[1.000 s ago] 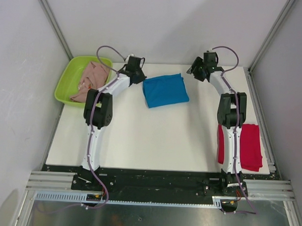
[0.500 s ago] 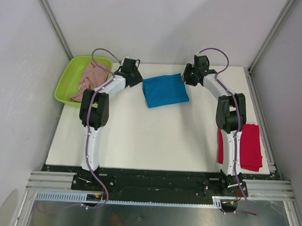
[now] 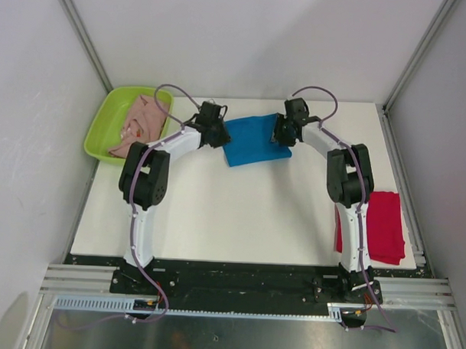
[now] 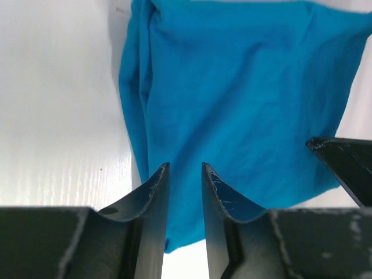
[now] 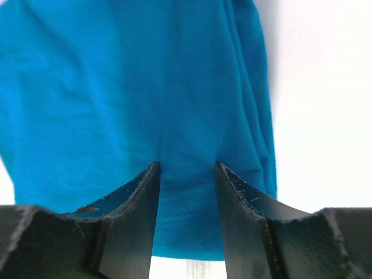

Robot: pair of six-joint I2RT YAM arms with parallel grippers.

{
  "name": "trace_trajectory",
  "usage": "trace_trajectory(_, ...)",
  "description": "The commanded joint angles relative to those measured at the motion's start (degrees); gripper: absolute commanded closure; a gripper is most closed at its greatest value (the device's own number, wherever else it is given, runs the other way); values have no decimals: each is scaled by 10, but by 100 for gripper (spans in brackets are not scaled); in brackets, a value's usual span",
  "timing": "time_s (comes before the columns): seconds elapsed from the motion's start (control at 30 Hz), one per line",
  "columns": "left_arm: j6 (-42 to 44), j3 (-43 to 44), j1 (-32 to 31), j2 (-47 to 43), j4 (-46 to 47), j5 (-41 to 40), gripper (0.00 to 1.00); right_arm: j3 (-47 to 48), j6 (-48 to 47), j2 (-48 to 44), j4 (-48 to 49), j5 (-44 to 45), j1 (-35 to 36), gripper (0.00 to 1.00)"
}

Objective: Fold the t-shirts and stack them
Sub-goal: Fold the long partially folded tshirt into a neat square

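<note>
A folded bright blue t-shirt (image 3: 253,142) lies at the back middle of the white table (image 3: 239,213). My left gripper (image 3: 220,135) is at its left edge, and my right gripper (image 3: 282,135) is at its right edge. In the left wrist view the left gripper (image 4: 185,168) stands open, with the blue t-shirt (image 4: 244,99) under and between the tips. In the right wrist view the right gripper (image 5: 186,165) is open too, its tips pressing on the blue t-shirt (image 5: 116,87). A red t-shirt (image 3: 387,226) lies folded at the right edge. A pale pink t-shirt (image 3: 140,121) sits crumpled in the tray.
The lime-green tray (image 3: 96,133) stands at the back left corner of the table. Grey walls and metal frame posts close in the table on three sides. A tip of the right gripper's finger (image 4: 344,164) shows in the left wrist view.
Both arms have swung inward and down from the back of the table to the two side edges of the blue t-shirt. The shirt has not shifted.
</note>
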Motion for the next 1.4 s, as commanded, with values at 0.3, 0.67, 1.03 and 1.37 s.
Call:
trace_trajectory(0.3,-30,-83,-17,-53,31,41,70,-128,6,-70,-1,34,-3,54)
trace_trajectory(0.67,-45,-200,-48,-132,37,33,71,-244,26,-131,-3,39,23,56)
trace_trajectory(1.03,-22,-322,-65,-309,27,2,70,-353,36,-266,-52,81,81,56)
trace_trajectory(1.37,40,-151,-63,-202,26,44,72,-315,57,-278,42,59,27,57)
